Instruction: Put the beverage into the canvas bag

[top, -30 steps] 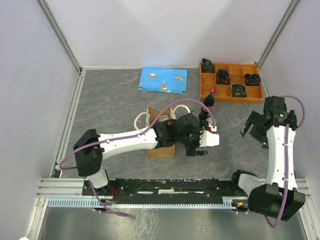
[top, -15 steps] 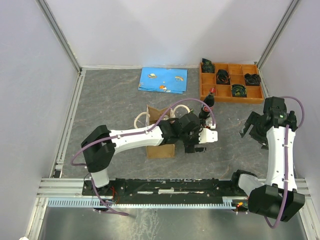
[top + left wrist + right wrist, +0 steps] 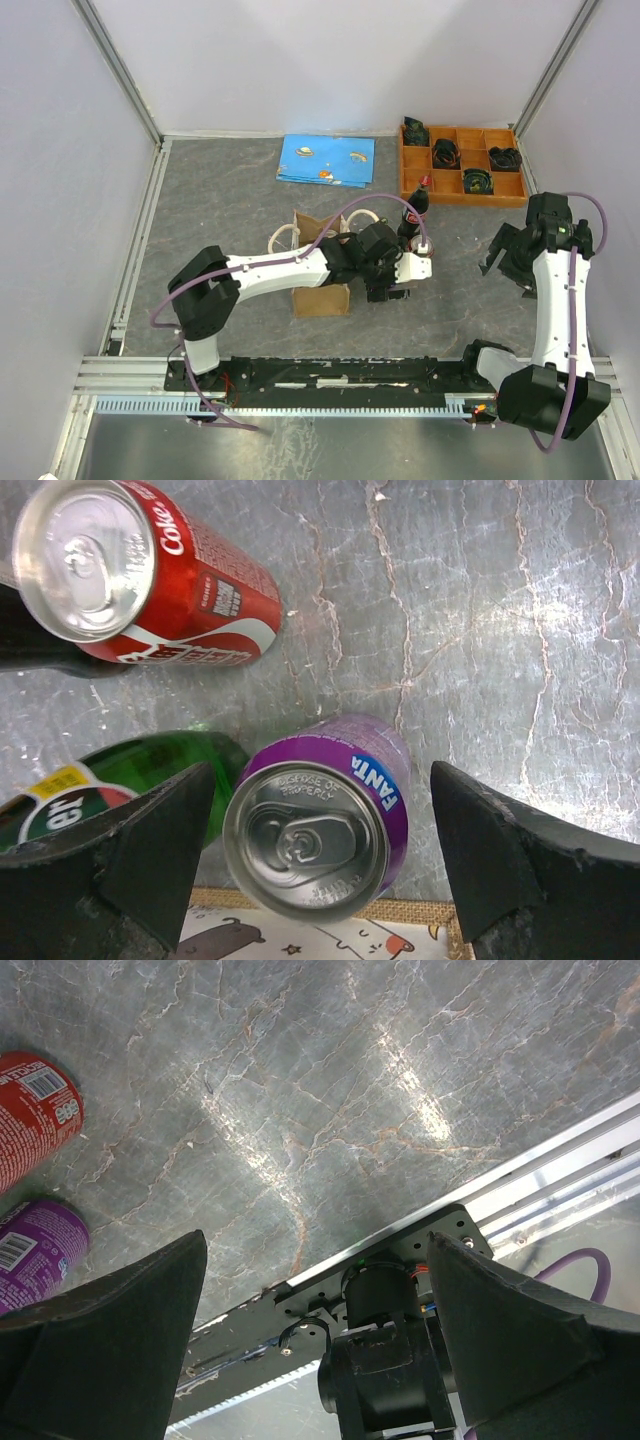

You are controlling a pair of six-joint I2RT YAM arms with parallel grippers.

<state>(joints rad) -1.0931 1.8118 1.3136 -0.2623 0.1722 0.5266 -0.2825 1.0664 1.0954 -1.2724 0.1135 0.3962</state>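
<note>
In the left wrist view a purple Fanta can stands top up between my left gripper's open fingers, with a gap on each side. A red Coke can, a green bottle and a dark bottle stand close by. The canvas bag's rim runs along the bottom edge. In the top view the beige bag sits partly under my left arm, with my left gripper just right of it. My right gripper is open and empty, far right.
A cola bottle with a red cap stands behind the left gripper. An orange compartment tray sits at the back right and a blue booklet at the back centre. The right wrist view shows the red can and the purple can at its left edge.
My left gripper has shifted slightly left and back, and the left arm's elbow has swung right. The right arm has not moved.
</note>
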